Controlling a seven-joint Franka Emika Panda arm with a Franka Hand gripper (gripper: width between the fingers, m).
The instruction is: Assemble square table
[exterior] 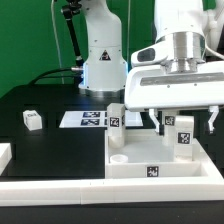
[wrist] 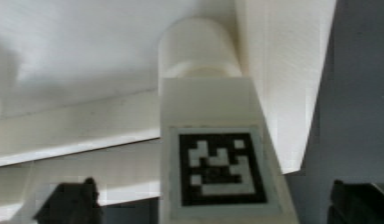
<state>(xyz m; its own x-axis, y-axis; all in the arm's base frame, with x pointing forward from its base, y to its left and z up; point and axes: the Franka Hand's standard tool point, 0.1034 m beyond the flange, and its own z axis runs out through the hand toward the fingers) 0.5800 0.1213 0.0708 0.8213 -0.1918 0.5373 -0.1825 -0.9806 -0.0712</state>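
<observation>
Slab: the square slab [exterior: 140, 160] lies flat on the black table [exterior: 50, 140], rim up, toward the exterior view's right. It has a tag on its front edge and a round socket [exterior: 118, 157] near its front corner on the exterior view's left.
Framed leg: the framed leg [exterior: 184, 137] [wrist: 214, 150] stands upright at the front of the slab on the exterior view's right, its tag facing outward. I cannot tell whether it is seated in a socket.
Jaws: mine are spread wide on either side of the framed leg. The wrist view shows one of the dark fingertips [wrist: 64, 203] with a clear gap to the leg (the same on the other side), so I grip nothing.
Corner leg: the corner leg [exterior: 114, 116] stands upright at the slab's back corner on the exterior view's left, tag forward.
Loose leg: the loose leg [exterior: 32, 119] sits on the table, well apart from the slab, at the exterior view's left.
Marker board: the marker board [exterior: 84, 119] lies flat between the loose leg and the corner leg.
Rails: a white rail [exterior: 90, 190] runs along the front of the slab, and another piece [exterior: 5, 155] shows at the exterior view's left edge.
Base: my arm base [exterior: 100, 55] stands behind the marker board.
</observation>
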